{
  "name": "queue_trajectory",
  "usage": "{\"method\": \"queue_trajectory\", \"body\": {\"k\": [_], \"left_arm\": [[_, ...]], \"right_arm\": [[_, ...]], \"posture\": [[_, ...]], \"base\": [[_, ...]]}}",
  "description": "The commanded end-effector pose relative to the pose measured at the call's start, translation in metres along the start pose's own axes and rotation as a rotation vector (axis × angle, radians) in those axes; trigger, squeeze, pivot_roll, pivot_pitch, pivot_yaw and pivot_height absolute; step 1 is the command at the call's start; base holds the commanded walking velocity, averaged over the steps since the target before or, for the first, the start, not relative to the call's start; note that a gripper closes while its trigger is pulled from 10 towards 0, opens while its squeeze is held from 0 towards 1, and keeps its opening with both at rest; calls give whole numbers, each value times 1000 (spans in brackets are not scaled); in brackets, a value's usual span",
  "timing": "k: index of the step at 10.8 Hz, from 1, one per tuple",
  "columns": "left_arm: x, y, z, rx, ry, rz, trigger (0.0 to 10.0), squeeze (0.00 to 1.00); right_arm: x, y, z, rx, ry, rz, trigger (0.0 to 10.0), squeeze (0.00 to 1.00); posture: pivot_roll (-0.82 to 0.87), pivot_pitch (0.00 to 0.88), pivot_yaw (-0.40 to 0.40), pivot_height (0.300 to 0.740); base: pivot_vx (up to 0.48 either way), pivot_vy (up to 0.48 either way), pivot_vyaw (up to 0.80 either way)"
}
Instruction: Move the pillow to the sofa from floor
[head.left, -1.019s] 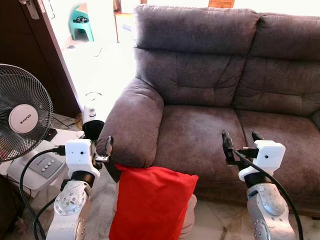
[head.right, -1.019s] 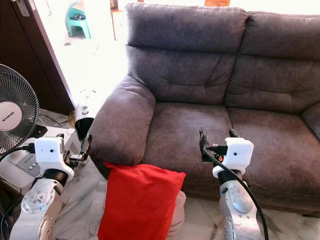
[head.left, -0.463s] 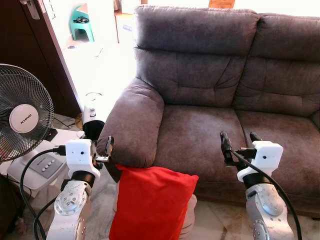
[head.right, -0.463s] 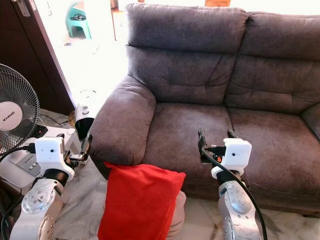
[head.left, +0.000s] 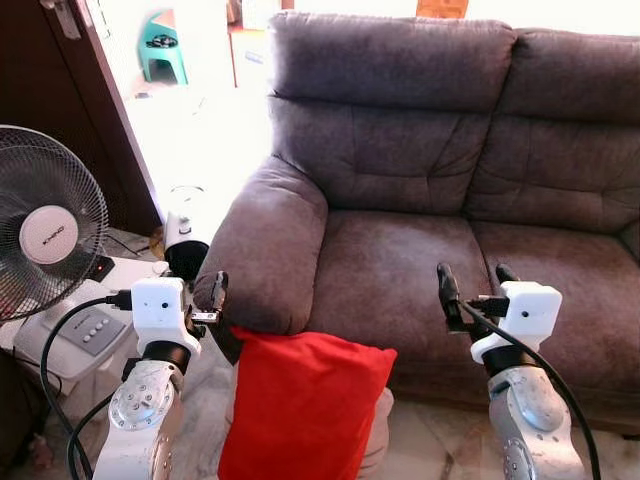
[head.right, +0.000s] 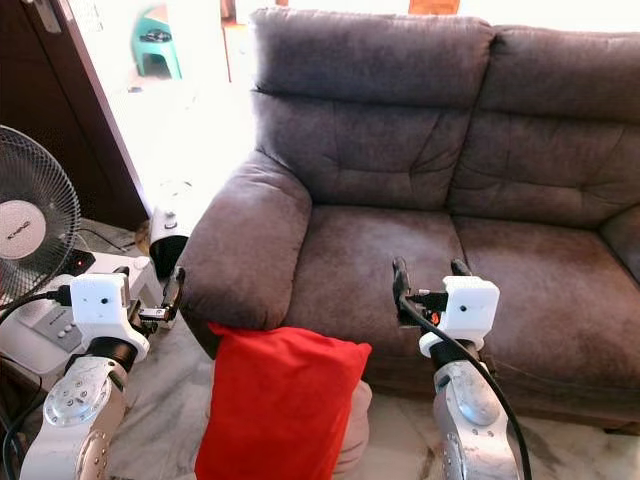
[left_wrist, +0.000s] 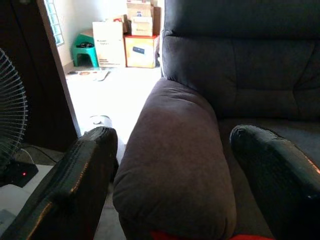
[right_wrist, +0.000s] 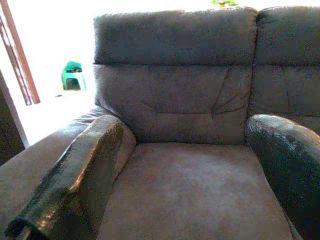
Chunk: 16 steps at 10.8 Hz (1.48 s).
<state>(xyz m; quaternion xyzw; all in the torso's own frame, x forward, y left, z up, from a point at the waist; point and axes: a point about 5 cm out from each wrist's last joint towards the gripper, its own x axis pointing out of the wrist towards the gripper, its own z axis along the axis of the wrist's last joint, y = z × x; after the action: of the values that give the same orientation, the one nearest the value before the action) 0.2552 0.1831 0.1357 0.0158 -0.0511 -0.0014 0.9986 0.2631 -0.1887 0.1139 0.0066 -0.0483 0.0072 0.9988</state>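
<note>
A red pillow (head.left: 305, 405) rests on a beige padded thing in front of the grey sofa (head.left: 400, 270), just below its left armrest (head.left: 270, 250). My left gripper (head.left: 200, 290) is open, level with the armrest's front end and just left of the pillow's top corner. In the left wrist view its fingers (left_wrist: 85, 170) frame the armrest (left_wrist: 175, 160), with a sliver of red below. My right gripper (head.left: 473, 280) is open and empty, held over the front of the seat cushion (right_wrist: 190, 190), right of the pillow. Neither gripper touches the pillow.
A standing fan (head.left: 45, 235) and its white base (head.left: 85, 335) are close on my left. A black-and-white canister (head.left: 185, 245) stands by the armrest. Beyond is a bright doorway with a green stool (head.left: 160, 45) and cardboard boxes (left_wrist: 125, 40). A dark door (head.left: 60, 110) borders the left.
My right gripper has drifted slightly to the left over the seat front. The fan head has turned a little. The pillow and left gripper stay put.
</note>
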Motion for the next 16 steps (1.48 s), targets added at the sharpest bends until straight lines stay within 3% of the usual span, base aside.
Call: {"method": "queue_trajectory", "body": {"k": [1, 6, 16], "left_arm": [[1, -1, 2, -6, -7, -4, 10000, 0], [2, -1, 2, -5, -4, -4, 10000, 0], [2, -1, 1, -2, 3, -1, 10000, 0]], "right_arm": [[1, 0, 0, 2, 4, 1, 10000, 0], [2, 1, -1, 1, 11, 3, 10000, 0], [6, 2, -5, -11, 29, -4, 10000, 0]], "posture": [[49, 35, -35, 676], [50, 45, -38, 635], [56, 63, -42, 635]], "base": [[0, 0, 0], [0, 0, 0], [0, 0, 0]]}}
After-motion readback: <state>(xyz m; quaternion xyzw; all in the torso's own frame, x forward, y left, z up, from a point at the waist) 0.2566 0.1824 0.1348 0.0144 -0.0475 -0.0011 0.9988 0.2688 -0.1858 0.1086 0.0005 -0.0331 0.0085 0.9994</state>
